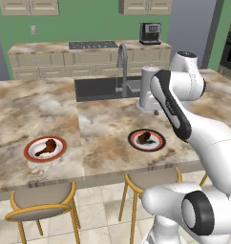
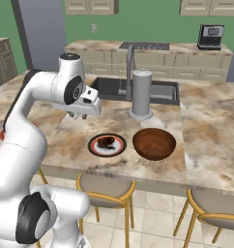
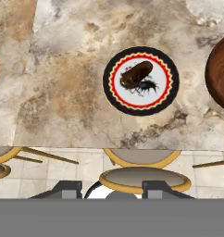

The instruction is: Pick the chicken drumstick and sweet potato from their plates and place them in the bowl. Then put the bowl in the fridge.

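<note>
**Arm raised over the marble island, food on both plates**

The white arm's two-finger gripper (image 2: 76, 116) hangs above the marble island counter (image 1: 50, 107), to the left of the black-rimmed white plate with a red ring (image 2: 107, 145). Its two dark fingertips (image 3: 65, 189) stand wide apart with nothing between them.

On that black-rimmed plate lies the stubby dark reddish-brown sweet potato (image 3: 136, 74), touching the plate's white centre. Just beside this plate, on its right in the right base view, stands the round shallow wood-like brown bowl (image 2: 154, 143); it is near the plate but not touching it, and its inside looks bare.

Well apart, further left along the counter, is the white plate with a broad red rim (image 1: 45, 149). The reddish-brown tapered chicken drumstick (image 1: 46, 147) rests on it.

Behind the bowl stands an upright grey cylinder (image 2: 141, 93) at the edge of the dark sink (image 1: 98, 87), near the tall grey faucet (image 1: 123, 66). Round stools with yellow frames (image 1: 40, 199) stand under the counter edge.
</note>
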Controlling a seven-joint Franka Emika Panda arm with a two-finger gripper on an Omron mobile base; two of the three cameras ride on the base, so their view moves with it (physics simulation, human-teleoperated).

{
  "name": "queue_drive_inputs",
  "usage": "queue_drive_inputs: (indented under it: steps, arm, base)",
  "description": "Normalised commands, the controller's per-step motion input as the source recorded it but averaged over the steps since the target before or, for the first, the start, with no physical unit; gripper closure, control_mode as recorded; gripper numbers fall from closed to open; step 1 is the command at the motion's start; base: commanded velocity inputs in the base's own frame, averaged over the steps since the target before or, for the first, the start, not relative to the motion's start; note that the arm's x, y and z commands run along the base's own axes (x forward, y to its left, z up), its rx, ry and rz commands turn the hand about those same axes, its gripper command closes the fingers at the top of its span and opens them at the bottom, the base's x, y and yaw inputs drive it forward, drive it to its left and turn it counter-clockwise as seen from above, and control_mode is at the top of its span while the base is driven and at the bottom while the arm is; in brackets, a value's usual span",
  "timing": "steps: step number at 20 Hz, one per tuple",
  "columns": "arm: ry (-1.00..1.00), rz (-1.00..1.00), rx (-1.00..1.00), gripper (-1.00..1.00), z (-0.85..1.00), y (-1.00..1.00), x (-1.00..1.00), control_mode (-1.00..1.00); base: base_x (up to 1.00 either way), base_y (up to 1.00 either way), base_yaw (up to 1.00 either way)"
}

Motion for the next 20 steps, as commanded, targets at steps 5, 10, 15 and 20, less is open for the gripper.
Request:
queue_drive_inputs:
  steps: [5, 10, 15, 20]
  arm:
    - [0.0, -0.09, 0.01, -1.0, -0.14, 0.02, 0.03, -1.0]
    - [0.01, -0.31, 0.0, -1.0, -0.34, 0.09, 0.26, -1.0]
    - [0.19, -0.46, 0.0, -1.0, -0.32, 0.01, 0.34, -1.0]
    - [0.15, -0.34, 0.01, -1.0, -0.33, -0.05, 0.31, -1.0]
  base:
    - [0.0, 0.0, 0.0]
    - [0.0, 0.0, 0.0]
    - [0.0, 0.0, 0.0]
    - [0.0, 0.0, 0.0]
